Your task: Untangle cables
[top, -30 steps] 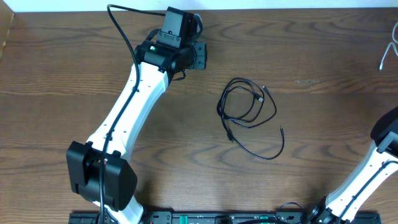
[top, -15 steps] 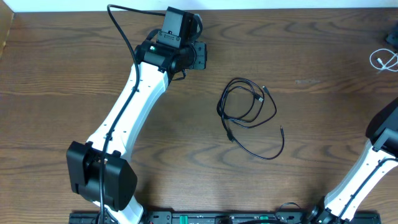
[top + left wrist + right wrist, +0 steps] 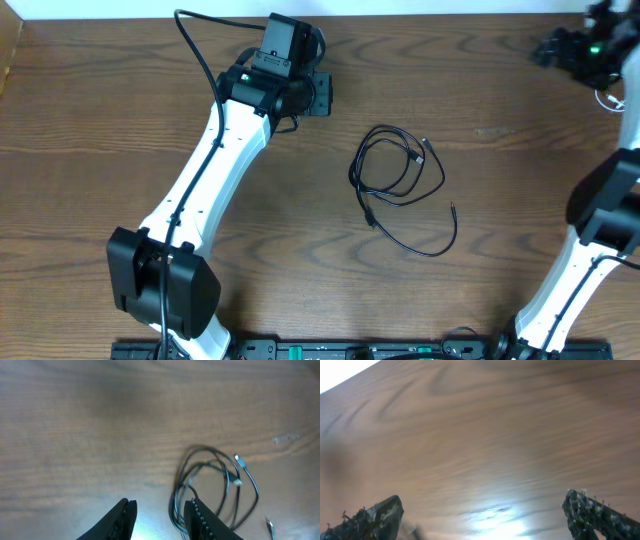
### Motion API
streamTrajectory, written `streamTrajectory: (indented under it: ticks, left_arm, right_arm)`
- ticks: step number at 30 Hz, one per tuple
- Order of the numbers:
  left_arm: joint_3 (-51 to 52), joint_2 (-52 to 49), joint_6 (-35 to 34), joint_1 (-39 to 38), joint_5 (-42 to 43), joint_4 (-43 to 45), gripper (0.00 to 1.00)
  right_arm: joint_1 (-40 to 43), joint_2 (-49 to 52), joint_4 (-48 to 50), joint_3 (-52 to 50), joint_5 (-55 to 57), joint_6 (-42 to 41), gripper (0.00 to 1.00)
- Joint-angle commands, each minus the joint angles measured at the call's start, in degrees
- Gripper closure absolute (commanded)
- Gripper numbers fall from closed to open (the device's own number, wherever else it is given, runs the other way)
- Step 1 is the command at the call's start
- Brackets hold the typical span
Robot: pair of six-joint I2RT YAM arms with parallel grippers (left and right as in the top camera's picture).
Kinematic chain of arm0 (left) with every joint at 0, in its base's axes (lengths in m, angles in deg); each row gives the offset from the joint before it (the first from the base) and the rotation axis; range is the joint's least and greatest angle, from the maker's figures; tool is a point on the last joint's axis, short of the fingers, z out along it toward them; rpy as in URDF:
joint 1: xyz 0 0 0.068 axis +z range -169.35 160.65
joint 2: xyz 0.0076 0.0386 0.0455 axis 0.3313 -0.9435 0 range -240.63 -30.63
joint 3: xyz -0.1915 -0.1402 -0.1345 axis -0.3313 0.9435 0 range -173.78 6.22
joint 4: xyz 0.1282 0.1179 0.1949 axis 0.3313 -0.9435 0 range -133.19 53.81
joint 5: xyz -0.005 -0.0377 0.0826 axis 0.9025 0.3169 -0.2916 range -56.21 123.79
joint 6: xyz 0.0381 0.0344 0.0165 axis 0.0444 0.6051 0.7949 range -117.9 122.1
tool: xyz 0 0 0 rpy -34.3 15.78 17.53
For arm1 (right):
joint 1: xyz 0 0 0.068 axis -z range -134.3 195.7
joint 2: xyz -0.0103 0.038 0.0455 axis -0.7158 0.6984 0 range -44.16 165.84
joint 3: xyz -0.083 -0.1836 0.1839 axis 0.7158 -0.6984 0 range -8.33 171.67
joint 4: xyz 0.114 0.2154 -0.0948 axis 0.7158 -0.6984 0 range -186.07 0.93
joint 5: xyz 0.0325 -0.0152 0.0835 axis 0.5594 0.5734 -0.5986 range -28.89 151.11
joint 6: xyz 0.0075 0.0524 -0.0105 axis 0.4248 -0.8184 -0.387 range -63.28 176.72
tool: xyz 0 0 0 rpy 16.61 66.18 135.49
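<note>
We see the black cable (image 3: 400, 200) loosely coiled mid-table, with nothing touching it. The white cable (image 3: 606, 98) sits at the far right edge, well apart from the black one. It's mostly hidden by the right gripper (image 3: 485, 520). Right jaws are spread wide with nothing between them, and its view is blurred. Left gripper (image 3: 159, 522) is at the back of the table (image 3: 100, 100), left of the coil. Its jaws are partly apart and empty.
</note>
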Motion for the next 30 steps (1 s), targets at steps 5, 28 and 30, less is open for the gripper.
streamTrajectory:
  ticks: [5, 28, 30]
  left_arm:
    - [0.9, -1.4, -7.1, -1.0, 11.6, -6.7, 0.63]
    - [18.9, -3.7, -22.3, -12.8, 1.6, 6.6, 0.60]
    - [18.9, -4.8, -22.3, -13.5, 1.7, 7.0, 0.60]
  right_arm:
    - [-9.0, -1.5, -5.4, -0.1, 1.1, 5.4, 0.01]
    - [-10.3, -1.5, -6.5, -0.2, 4.6, 4.6, 0.01]
    - [-10.3, -1.5, -6.6, -0.2, 4.6, 4.6, 0.01]
